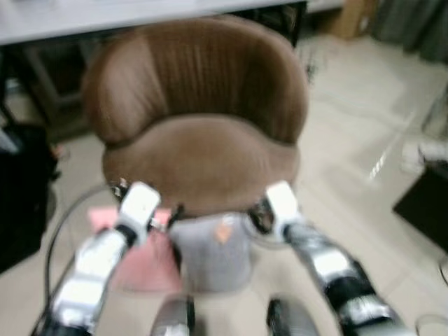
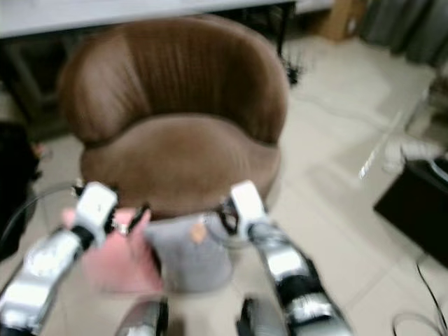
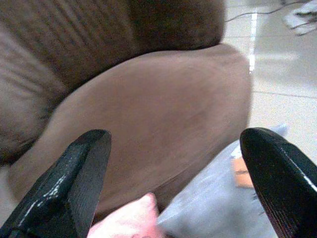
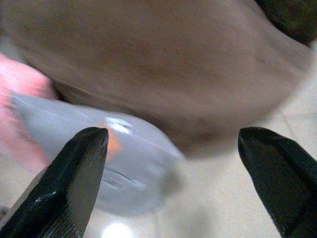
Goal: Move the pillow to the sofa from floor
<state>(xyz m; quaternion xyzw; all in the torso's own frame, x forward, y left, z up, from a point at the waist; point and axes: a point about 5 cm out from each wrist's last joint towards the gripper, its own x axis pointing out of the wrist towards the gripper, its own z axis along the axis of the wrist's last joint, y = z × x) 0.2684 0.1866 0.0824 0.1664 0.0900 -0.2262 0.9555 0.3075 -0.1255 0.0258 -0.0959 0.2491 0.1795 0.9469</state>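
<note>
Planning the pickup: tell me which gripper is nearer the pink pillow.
Left. The left gripper hangs open at the pink pillow's top edge; the right gripper, also open, is across the grey pillow, at its far upper corner.

Head stereo pair looks forward-down, near the brown chair (image 1: 199,133). Both wrist cams face its seat close-up, sharing the grey pillow (image 3: 218,208) at frame bottom.
</note>
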